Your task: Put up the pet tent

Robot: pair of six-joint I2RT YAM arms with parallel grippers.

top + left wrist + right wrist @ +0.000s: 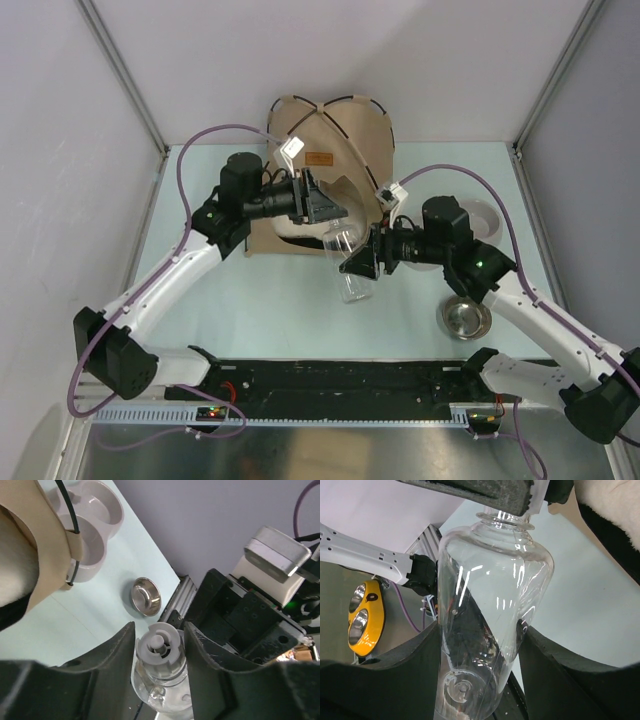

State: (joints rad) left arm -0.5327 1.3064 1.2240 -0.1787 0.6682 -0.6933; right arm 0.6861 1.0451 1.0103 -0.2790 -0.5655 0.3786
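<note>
The tan pet tent [340,130] with black crossing poles and a brown label [319,158] stands at the back centre. Its fabric edge shows in the left wrist view [45,535]. A clear plastic bottle [352,278] hangs in the air in front of it, between both grippers. My left gripper [328,210] is shut on the bottle's grey-white cap [159,647], with a finger on each side. My right gripper [358,265] is shut on the bottle's body [490,595] around its middle. No pompom shows.
A fluffy white cushion [15,565] lies inside the tent. A steel bowl [465,318] sits on the table at the right, in front of a grey double bowl [487,214]. A black rail [340,378] runs along the near edge.
</note>
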